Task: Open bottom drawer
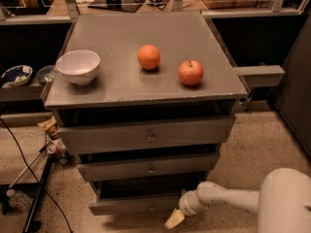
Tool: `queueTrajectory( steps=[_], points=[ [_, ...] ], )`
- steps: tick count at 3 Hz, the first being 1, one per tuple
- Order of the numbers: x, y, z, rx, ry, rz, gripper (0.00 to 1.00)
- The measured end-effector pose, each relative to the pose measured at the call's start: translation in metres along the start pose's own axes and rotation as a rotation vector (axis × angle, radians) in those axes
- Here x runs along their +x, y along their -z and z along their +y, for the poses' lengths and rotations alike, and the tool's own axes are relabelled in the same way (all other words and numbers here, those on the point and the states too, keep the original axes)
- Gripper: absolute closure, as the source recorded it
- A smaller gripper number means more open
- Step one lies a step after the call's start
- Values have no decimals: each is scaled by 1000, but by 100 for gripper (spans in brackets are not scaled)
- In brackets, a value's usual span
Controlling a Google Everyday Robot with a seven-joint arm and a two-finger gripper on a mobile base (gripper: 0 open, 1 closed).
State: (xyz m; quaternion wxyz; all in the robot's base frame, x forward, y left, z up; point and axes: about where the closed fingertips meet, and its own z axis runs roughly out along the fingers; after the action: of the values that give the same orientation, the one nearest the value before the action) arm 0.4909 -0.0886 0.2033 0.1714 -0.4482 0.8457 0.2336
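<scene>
The bottom drawer (131, 204) is the narrowest grey front, lowest on the grey cabinet, with a small knob at its middle. It stands pulled out a little past the drawer above it. My gripper (174, 219) hangs at the end of my white arm (223, 199), just off the drawer's right end and a little in front of it, near the floor. Its yellowish tip points down and to the left.
The cabinet top (121, 89) carries a white bowl (77, 66), an orange (148, 57) and a red apple (190, 72). Two wider drawer fronts (146, 136) sit above the bottom one. A stand with cables (34, 169) is on the floor at the left.
</scene>
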Motion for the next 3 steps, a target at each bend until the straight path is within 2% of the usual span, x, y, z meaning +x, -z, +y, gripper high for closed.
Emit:
queueTrajectory(
  steps=[1, 2, 3],
  points=[
    [2, 1, 2, -6, -9, -7, 0],
    [4, 0, 15, -33, -18, -14, 0],
    [1, 1, 13, -35, -18, -15, 0]
  ],
)
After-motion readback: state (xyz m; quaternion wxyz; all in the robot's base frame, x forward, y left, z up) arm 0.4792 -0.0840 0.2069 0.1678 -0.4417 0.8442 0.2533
